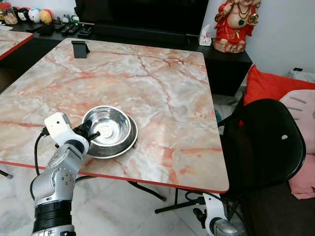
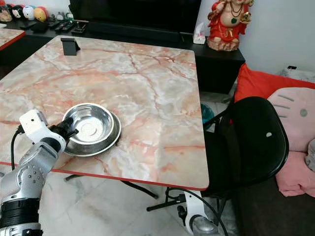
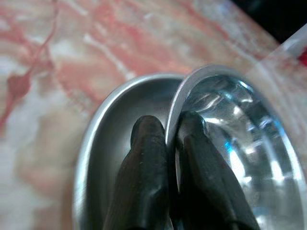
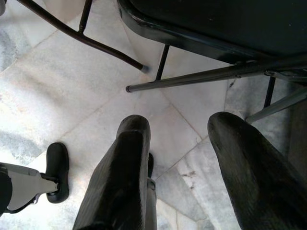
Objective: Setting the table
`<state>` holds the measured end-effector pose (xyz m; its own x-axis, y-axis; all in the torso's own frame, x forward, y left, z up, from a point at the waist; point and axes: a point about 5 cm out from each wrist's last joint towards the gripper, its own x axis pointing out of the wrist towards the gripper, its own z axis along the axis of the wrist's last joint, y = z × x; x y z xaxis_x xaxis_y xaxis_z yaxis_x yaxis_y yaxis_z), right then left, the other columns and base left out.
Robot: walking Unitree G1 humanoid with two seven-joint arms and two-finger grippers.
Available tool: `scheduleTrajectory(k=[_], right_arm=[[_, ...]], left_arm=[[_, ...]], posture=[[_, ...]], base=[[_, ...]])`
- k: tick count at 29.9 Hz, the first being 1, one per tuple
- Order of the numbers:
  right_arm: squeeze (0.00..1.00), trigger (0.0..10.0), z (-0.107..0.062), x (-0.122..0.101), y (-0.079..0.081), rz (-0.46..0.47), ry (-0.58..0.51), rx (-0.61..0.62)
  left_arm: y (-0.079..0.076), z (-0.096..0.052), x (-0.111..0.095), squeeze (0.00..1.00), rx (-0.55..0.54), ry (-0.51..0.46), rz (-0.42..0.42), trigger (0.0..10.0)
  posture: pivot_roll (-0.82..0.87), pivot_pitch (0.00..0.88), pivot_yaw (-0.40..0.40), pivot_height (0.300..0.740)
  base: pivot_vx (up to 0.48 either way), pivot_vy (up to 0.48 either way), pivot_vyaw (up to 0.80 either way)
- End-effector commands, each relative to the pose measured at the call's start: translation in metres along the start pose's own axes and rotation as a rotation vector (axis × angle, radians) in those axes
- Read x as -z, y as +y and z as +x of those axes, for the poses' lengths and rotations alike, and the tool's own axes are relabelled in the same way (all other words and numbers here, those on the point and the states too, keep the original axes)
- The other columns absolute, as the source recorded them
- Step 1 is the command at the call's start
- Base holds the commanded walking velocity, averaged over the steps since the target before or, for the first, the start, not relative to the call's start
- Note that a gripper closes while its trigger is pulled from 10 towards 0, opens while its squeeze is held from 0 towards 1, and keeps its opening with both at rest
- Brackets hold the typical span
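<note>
Bowl rim (image 3: 175,110) between left end effector (image 3: 170,139) fingers

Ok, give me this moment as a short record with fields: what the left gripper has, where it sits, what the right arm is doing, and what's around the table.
held item: steel bowl, nested in a steel plate
left gripper: shut on the bowl's rim, one finger inside, one outside
location: near edge of the marble table, on the robot's left
right gripper: open, hanging low above the floor by the chair legs
seat: black chair at the table's right side
far end of table: small black stand
</note>
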<state>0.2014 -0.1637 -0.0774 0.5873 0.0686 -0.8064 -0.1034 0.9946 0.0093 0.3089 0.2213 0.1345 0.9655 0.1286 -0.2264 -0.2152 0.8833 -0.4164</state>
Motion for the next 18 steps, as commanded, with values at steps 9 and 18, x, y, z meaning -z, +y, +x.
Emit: scheduleTrajectory(k=[9,18], right_arm=[[0.0,10.0,-0.0004,0.0009,-0.0032,-0.007,0.009,0.006],[0.0,10.0,-0.0005,0.001,-0.0034,-0.01,0.011,0.004]], left_arm=[[0.0012,0.0001,-0.0007,0.85,-0.021,0.011,0.022,10.0],[-0.001,0.0002,0.0012,0.0,-0.017,0.018,0.018,10.0]], posture=[[0.04,0.026,-0.098,0.74],[0.04,0.028,-0.099,0.74]], base=[[0.0,0.0,0.0],[0.0,0.0,0.0]])
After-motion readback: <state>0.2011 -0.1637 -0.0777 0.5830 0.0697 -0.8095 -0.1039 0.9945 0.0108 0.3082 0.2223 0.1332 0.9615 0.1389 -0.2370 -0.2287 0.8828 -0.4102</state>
